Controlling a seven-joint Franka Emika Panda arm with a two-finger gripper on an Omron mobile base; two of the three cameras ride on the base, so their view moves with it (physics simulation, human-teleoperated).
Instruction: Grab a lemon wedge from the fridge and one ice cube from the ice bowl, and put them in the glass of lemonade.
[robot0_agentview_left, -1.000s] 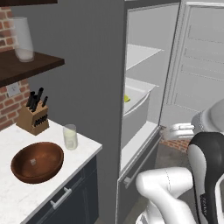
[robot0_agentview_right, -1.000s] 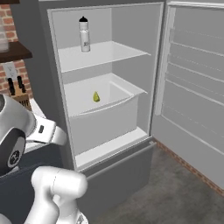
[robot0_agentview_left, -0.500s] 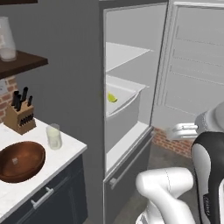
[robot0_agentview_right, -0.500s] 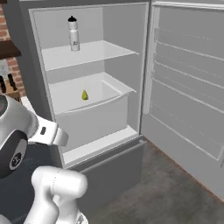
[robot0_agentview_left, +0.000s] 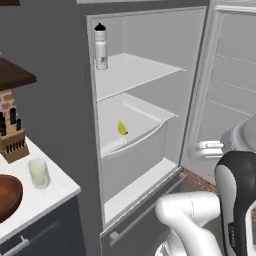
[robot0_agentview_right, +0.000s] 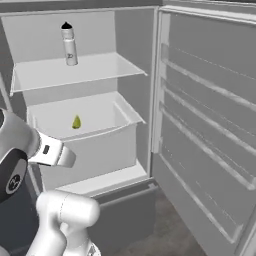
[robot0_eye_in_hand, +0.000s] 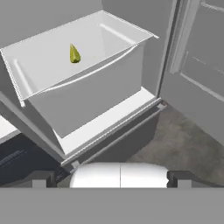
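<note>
The fridge (robot0_agentview_left: 150, 95) stands open, showing its white shelved interior. The lemon wedge (robot0_agentview_left: 122, 128), small and yellow-green, lies on the shelf above the white drawer (robot0_eye_in_hand: 87, 100); it also appears at lemon wedge (robot0_agentview_right: 76, 122) and lemon wedge (robot0_eye_in_hand: 75, 54). My gripper (robot0_eye_in_hand: 111, 179) is open, its dark fingertips (robot0_eye_in_hand: 41, 178) far apart, well short of the drawer and below it in the hand view. The glass of lemonade (robot0_agentview_left: 39, 173) stands on the white counter to the left. Beside it, the ice bowl (robot0_agentview_left: 7, 196) is cut off by the frame edge.
A water bottle (robot0_agentview_left: 101, 46) stands on the fridge's upper shelf. The fridge door (robot0_agentview_right: 210, 125) swings open to the right. A knife block (robot0_agentview_left: 11, 140) sits against the brick wall, under a dark wooden shelf (robot0_agentview_left: 15, 77). Bare grey floor lies before the fridge.
The whole picture has shifted: the base has driven right, toward the fridge. The counter slid to the left edge and the fridge interior looms larger. The gripper stays open.
</note>
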